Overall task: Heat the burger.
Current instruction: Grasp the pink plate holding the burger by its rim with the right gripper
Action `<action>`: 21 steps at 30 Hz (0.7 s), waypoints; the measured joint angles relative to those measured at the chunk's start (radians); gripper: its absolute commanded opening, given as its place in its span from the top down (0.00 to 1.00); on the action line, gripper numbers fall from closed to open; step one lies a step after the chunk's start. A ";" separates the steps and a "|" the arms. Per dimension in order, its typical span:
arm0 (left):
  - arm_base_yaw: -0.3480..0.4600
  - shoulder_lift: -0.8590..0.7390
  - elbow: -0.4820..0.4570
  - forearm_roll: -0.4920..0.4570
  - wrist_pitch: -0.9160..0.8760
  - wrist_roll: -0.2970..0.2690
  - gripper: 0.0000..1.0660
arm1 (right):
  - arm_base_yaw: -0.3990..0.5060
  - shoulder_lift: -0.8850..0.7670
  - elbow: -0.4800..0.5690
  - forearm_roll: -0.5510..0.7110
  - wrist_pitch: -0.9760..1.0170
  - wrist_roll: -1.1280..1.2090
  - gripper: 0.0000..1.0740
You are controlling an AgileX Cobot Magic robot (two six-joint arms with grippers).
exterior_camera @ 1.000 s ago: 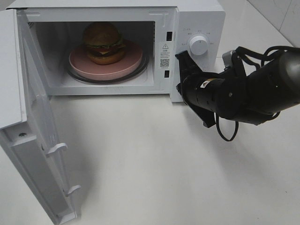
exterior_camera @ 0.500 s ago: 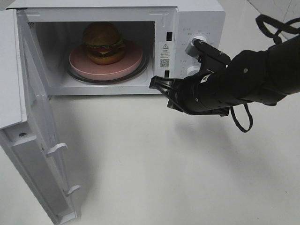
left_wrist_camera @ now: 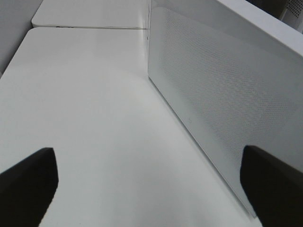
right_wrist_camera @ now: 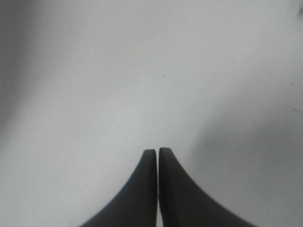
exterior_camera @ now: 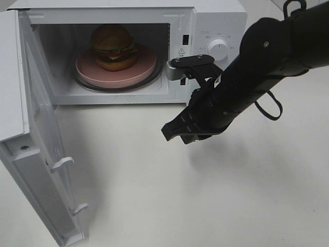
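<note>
My right tool (exterior_camera: pixel 170 132) is shut tight and empty over the white bench (exterior_camera: pixel 205 200). My left tool (left_wrist_camera: pixel 149 153) is wide open, empty. The shiny brown-bun burger (exterior_camera: pixel 113 45) sits on a round pink plate (exterior_camera: pixel 88 69) inside the open white microwave (exterior_camera: pixel 218 20), far left.

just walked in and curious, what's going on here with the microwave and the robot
The burger sits on a pink plate inside the microwave, whose door hangs wide open. The right arm, jaws shut and holding nothing, hovers over the table in front of it. The left jaws are open and empty beside a white dotted panel, apparently the door. The door is not yet closed.
</note>
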 measured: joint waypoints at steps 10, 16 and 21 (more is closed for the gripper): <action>0.000 0.000 0.000 0.000 0.000 0.000 0.06 | 0.000 0.000 -0.151 -0.252 0.337 -0.273 0.98; 0.000 0.000 0.000 0.000 0.000 0.000 0.06 | 0.000 0.000 -0.179 -0.307 0.355 -0.407 0.97; 0.000 0.000 0.000 0.000 0.000 0.000 0.06 | 0.000 0.000 -0.196 -0.352 0.359 -0.629 0.97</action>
